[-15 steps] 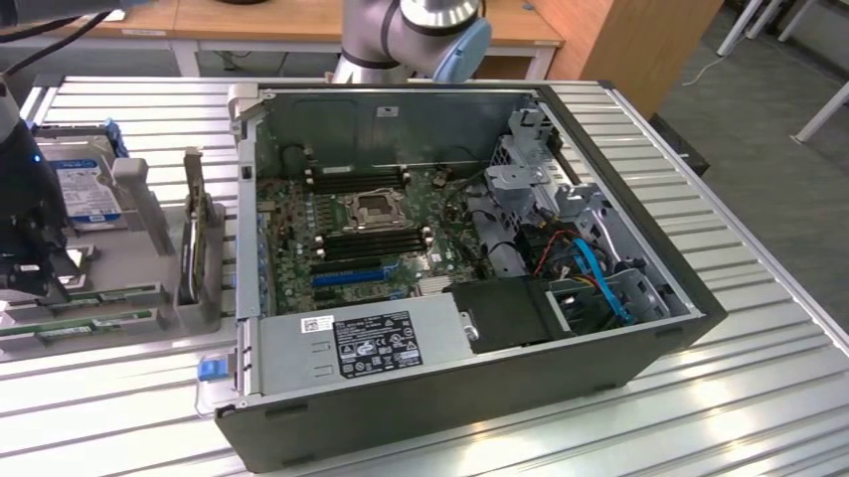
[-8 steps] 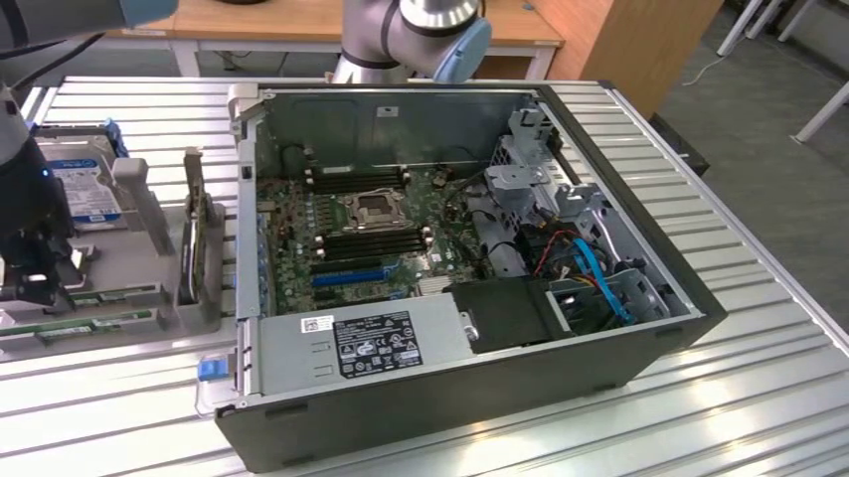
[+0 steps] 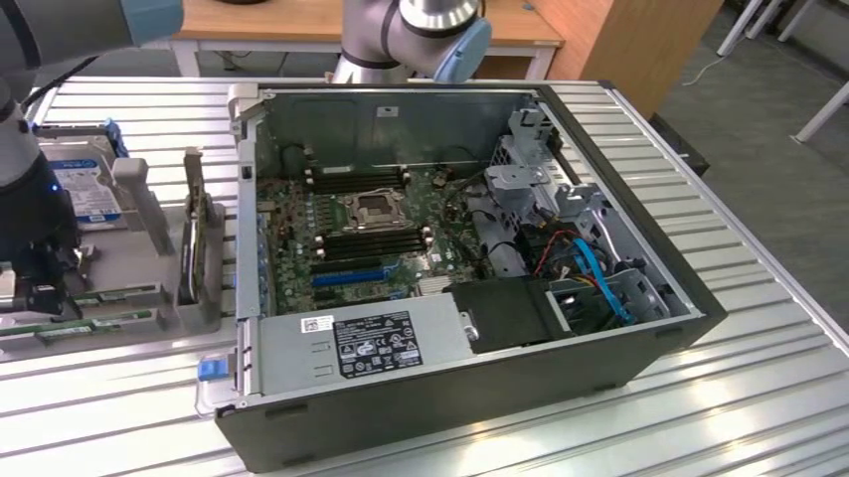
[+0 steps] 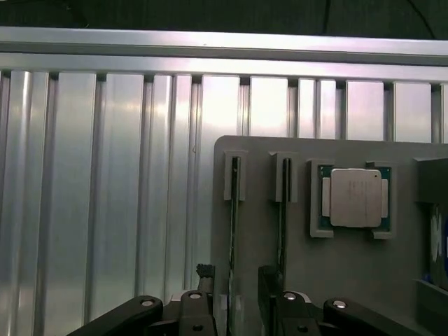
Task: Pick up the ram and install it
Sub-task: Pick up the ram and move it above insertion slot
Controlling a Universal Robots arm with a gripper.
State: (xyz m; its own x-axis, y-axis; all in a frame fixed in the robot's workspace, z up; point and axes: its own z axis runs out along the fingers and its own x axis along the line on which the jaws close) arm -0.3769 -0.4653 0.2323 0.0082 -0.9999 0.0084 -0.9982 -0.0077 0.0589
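Single arm poised over the memory stick. The ram (image 4: 234,231), a long, thin green circuit-board stick, stands on its edge in a narrow slot of the matt grey moulded holder tray (image 4: 336,280), which rests on the slatted aluminium table (image 3: 743,397) at the exterior view's left of the open black computer case (image 3: 670,333). The gripper (image 4: 236,283) hangs directly over the stick with its jaws spread wide and holding nothing: the dark metal fingers (image 4: 269,287) straddle the board, one facing each broad side, with a gap showing on both. The stick's long axis runs straight away from the gripper along the slot, parallel to the finger faces, so the closing line crosses the board's thin dimension. A second, matching stick (image 4: 283,231) stands in the neighbouring slot, between the ram and the square silver processor chip (image 4: 357,198) seated in its own recess; one finger sits in the space between the two sticks. Surfaces: ribbed, glossy table; smooth, dull plastic tray; a rigid, thin board, judged fit for a grip on its flat faces only. Inside the case the green motherboard (image 3: 385,248) lies flat, with long black memory sockets (image 3: 374,241) beside its central processor socket (image 3: 372,209)
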